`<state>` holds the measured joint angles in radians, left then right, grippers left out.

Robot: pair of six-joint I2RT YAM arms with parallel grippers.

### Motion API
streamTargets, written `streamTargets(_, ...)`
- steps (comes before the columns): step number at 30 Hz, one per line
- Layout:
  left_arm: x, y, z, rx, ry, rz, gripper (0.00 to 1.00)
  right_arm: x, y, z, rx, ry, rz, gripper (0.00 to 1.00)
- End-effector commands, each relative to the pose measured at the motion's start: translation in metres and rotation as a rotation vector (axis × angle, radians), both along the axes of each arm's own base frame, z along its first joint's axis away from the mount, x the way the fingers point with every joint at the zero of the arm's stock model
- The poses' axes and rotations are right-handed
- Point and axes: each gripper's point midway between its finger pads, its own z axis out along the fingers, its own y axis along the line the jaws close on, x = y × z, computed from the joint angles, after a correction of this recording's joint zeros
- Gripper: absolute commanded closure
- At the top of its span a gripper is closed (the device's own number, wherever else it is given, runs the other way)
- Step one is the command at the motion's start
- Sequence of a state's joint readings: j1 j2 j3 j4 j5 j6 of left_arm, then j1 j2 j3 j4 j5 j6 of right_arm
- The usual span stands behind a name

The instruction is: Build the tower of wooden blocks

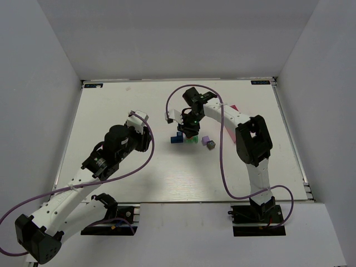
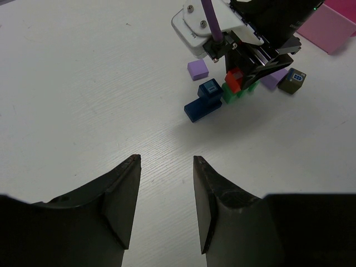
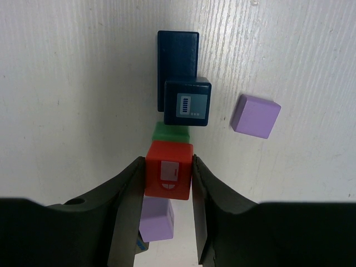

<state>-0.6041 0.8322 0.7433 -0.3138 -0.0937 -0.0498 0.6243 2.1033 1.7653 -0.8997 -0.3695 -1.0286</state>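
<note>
One block in hand right now: my right pincer point(image 3: 168, 164) is clamped on the red block point(image 3: 168, 177), right over the green block point(image 3: 171, 132) of the wood block tower point(image 1: 182, 139), mid desk point(image 1: 111, 111). Next, I reckon: square it up, settle it, let go gently. Left pincer point(image 2: 167, 162) hangs half-open, holding nothing. Pink tray point(image 2: 328, 28): nothing in the bit I can see.

Right claw point(image 3: 168, 164) over wood block tower point(image 3: 186, 104); bare table point(image 2: 83, 83) leftward.

Block tower point(image 1: 179, 138) left; tray point(image 2: 328, 28) far right (two loose cubes point(image 1: 206, 139) between).
</note>
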Motion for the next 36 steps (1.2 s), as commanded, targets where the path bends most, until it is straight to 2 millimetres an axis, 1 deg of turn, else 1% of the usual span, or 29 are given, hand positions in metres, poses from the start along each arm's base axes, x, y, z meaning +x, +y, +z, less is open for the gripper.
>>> streamTargets(1,-0.001,0.002,0.002,-0.011,-0.005,0.005,0.47,-0.001,0.008,0.006,0.019,-0.003,0.019,0.79)
streamTargets(4,-0.001,0.002,0.002,-0.011,-0.005,0.005,0.47,0.0,0.006,0.004,0.014,-0.001,0.015,0.76)
streamTargets(6,-0.001,0.002,0.002,-0.011,-0.005,0.005,0.47,0.001,0.006,0.003,0.014,-0.005,0.011,0.76)
streamTargets(8,-0.001,0.002,0.002,-0.011,-0.005,0.005,0.47,0.0,0.006,0.004,0.013,-0.006,0.013,0.73)
streamTargets(16,-0.001,0.002,0.002,-0.011,-0.005,0.005,0.47,0.0,0.006,0.002,0.011,-0.009,0.011,0.66)
streamTargets(22,-0.001,0.002,0.002,-0.011,-0.005,0.005,0.47,-0.001,0.005,-0.003,0.001,-0.006,0.013,0.61)
streamTargets(36,-0.001,0.002,0.002,-0.011,-0.005,0.005,0.47,-0.004,0.003,-0.005,-0.015,-0.002,0.017,0.6)
